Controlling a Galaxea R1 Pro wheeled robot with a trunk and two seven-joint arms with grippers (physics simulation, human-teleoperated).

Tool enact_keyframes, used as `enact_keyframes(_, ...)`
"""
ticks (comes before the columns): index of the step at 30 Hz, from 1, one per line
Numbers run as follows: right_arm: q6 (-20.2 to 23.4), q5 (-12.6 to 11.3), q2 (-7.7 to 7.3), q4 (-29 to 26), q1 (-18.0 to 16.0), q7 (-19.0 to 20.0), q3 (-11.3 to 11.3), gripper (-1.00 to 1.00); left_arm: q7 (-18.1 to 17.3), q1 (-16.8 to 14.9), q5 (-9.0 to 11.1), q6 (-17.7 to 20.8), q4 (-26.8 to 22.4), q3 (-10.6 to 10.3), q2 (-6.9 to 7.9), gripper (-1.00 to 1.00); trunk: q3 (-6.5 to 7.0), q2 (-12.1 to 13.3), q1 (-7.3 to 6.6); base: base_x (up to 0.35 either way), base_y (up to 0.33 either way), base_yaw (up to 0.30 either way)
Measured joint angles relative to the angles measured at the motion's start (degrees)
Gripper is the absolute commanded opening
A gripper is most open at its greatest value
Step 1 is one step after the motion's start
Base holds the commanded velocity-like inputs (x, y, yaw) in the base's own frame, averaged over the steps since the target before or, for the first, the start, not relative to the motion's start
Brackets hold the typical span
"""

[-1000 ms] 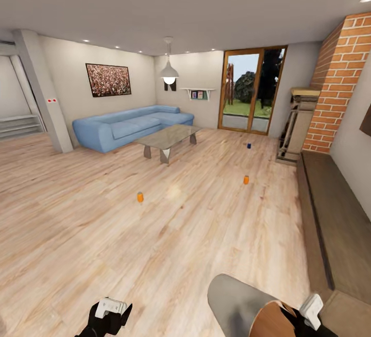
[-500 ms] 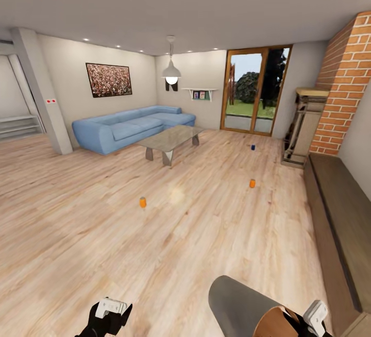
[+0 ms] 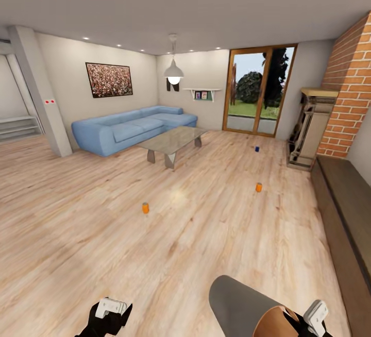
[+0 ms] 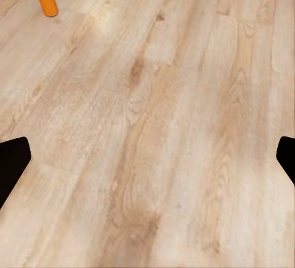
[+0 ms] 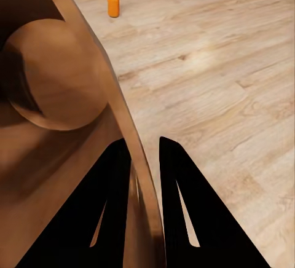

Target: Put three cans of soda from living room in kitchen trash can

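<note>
The right gripper (image 5: 144, 157) has its two fingers clamped on the rim of the bin (image 3: 237, 306), one finger inside the wall and one outside. The bin lies tipped on its side low in the head view, its long axis running away from the robot: the grey closed bottom points out toward the coffee table (image 3: 172, 141), and the coppery-brown open mouth faces back toward the robot.

The left gripper (image 3: 111, 310) hangs over bare wood floor (image 3: 77, 213) with its jaws apart and nothing between them.

Three cans stand upright on the floor, long axes vertical, grey tops up. One orange can (image 3: 146, 207) is on the robot's side of the coffee table. A second orange can (image 3: 258, 187) stands well to the right of the table. The dark blue can (image 3: 256, 148) stands farther off, near the glass doors (image 3: 257, 89). The blue sofa (image 3: 129, 127) sits behind the table.
</note>
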Motion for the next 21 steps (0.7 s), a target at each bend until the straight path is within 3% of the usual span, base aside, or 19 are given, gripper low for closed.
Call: enact_keyframes(21,0.05,0.11,0.20,0.00,0.00,-0.97,-0.08,-1.00,-0.06,0.00,0.01,0.04,-0.08,0.00,0.00,1.00,0.00,0.00,0.00,0.323,0.019,0.000)
